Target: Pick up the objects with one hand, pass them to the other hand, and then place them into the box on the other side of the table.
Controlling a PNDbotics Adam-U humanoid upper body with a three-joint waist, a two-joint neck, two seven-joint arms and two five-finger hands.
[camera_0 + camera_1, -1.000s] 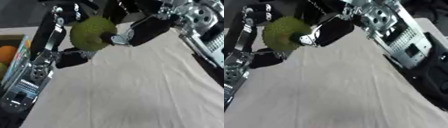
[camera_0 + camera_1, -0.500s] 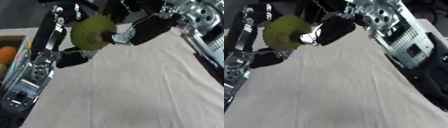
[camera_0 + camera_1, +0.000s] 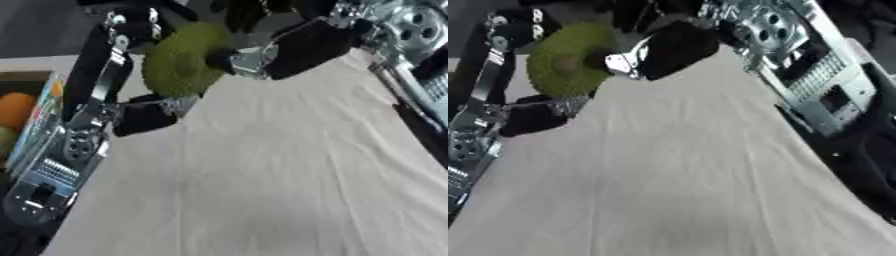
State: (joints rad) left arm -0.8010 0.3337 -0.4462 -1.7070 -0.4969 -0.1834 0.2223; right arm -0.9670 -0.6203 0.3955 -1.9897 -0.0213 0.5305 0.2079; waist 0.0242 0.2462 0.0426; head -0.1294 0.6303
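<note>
Green rough-skinned fruit [image 3: 179, 65] held above far-left cloth [image 3: 280, 165], pinched between left hand [image 3: 140, 112] and right hand [image 3: 297, 42]; box [image 3: 31, 115] at left edge.

left arm [image 3: 83, 125]: black, silver plates | right arm [image 3: 798, 55]: silver, perforated | hands: apparently black

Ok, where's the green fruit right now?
The green fruit is up off the cloth at upper left, held between the left hand and right hand.
</note>
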